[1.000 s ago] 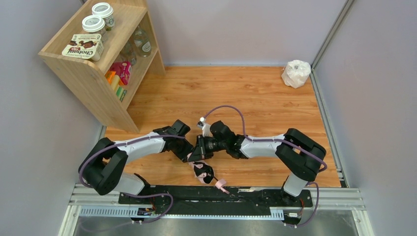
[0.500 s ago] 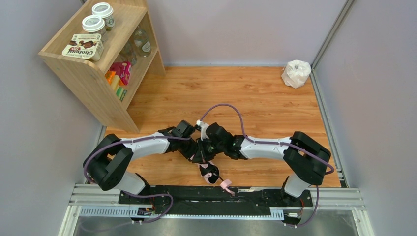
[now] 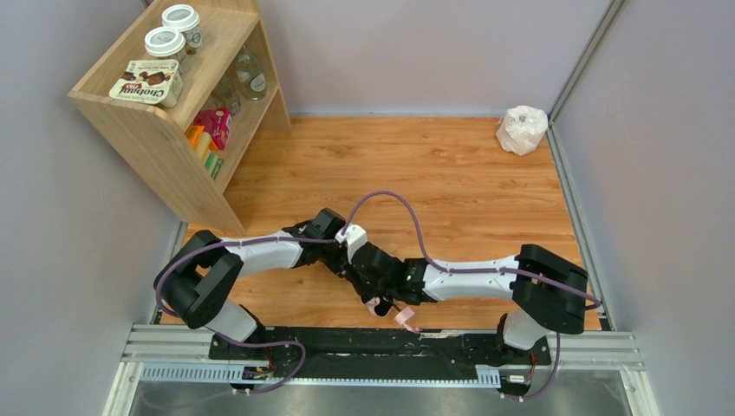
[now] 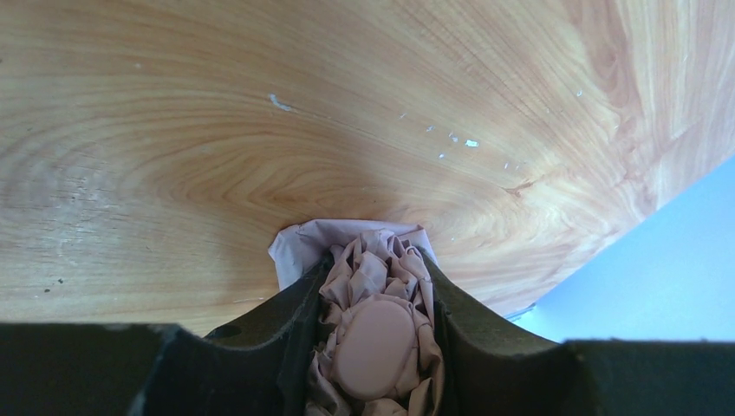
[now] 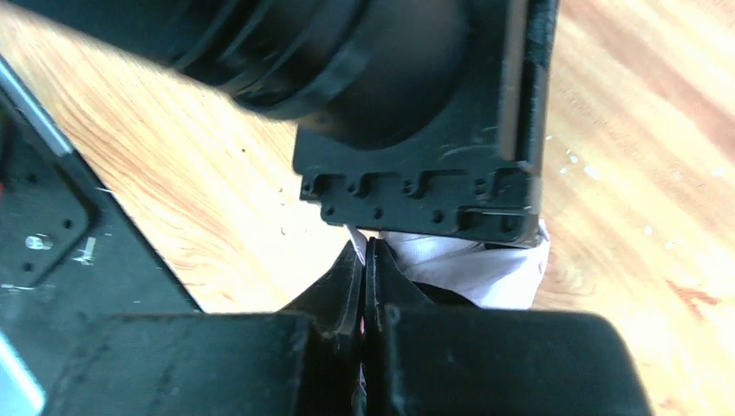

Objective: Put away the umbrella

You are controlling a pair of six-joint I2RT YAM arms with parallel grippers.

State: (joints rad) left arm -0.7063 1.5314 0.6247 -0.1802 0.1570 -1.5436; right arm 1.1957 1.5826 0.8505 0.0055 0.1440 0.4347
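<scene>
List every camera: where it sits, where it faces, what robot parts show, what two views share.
Top external: above and behind the bases, looking down on the table; left arm and right arm whole.
Left wrist: on the left arm, looking past the left gripper, clamped on the umbrella, at the table.
Right wrist: on the right arm, looking past the shut right gripper at the left arm's end.
Shared: both wrist views show the umbrella's pale fabric.
</scene>
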